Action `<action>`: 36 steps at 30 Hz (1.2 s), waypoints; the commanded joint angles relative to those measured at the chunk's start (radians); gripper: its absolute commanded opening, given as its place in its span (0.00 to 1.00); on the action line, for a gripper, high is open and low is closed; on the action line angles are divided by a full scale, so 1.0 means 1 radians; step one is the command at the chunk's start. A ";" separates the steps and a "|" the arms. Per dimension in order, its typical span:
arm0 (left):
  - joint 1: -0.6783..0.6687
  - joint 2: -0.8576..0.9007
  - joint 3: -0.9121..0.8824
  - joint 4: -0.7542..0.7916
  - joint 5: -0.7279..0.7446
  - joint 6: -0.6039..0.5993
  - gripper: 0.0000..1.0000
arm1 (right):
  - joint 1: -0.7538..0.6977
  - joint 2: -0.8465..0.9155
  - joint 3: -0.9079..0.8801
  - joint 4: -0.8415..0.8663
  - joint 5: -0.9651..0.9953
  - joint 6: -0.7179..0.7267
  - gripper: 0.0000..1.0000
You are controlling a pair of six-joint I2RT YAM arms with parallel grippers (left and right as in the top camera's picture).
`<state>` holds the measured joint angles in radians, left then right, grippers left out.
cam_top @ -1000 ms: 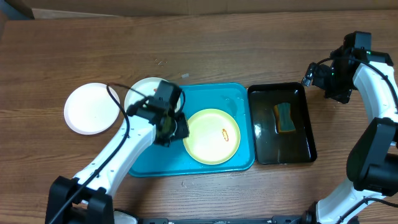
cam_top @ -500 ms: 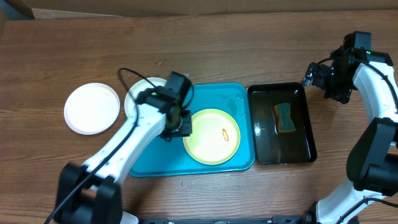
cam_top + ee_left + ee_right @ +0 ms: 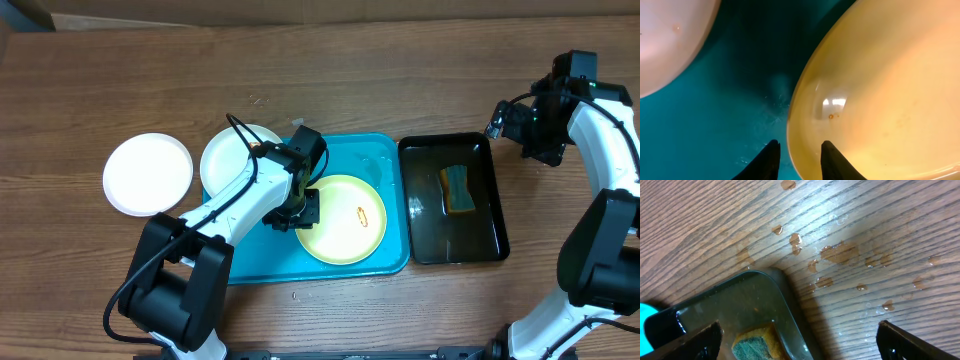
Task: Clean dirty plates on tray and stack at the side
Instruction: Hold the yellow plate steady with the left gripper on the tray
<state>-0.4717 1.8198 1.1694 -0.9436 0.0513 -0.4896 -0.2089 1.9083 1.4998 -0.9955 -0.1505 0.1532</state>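
A pale yellow-green plate (image 3: 342, 218) with a small orange smear (image 3: 362, 215) lies in the turquoise tray (image 3: 300, 262). My left gripper (image 3: 300, 207) is low at that plate's left edge. In the left wrist view my left gripper (image 3: 799, 150) straddles the yellow plate (image 3: 880, 75) rim, one finger over the tray (image 3: 740, 100), the other over the plate, with a narrow gap on each side. A white plate (image 3: 235, 158) rests on the tray's left rim. Another white plate (image 3: 148, 173) lies on the table. My right gripper (image 3: 528, 125) hangs wide open and holds nothing.
A glossy black tray (image 3: 455, 240) holding water and a green-and-yellow sponge (image 3: 458, 188) stands right of the turquoise tray. In the right wrist view, my right gripper (image 3: 800, 345) is above the black tray's corner (image 3: 775, 280), the sponge (image 3: 757, 345) and wet wood with droplets (image 3: 840, 252).
My left arm has moved down at the yellow plate's left rim, and its jaws have narrowed. The right arm has not moved.
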 commanded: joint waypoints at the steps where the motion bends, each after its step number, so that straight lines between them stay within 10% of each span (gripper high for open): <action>1: -0.005 0.011 0.010 0.010 0.005 0.014 0.24 | 0.001 -0.003 0.010 0.002 0.000 0.000 1.00; 36: -0.005 0.045 0.010 0.018 -0.005 0.010 0.22 | 0.001 -0.003 0.010 0.002 0.000 0.000 1.00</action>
<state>-0.4717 1.8423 1.1694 -0.9272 0.0509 -0.4866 -0.2089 1.9083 1.4998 -0.9958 -0.1505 0.1532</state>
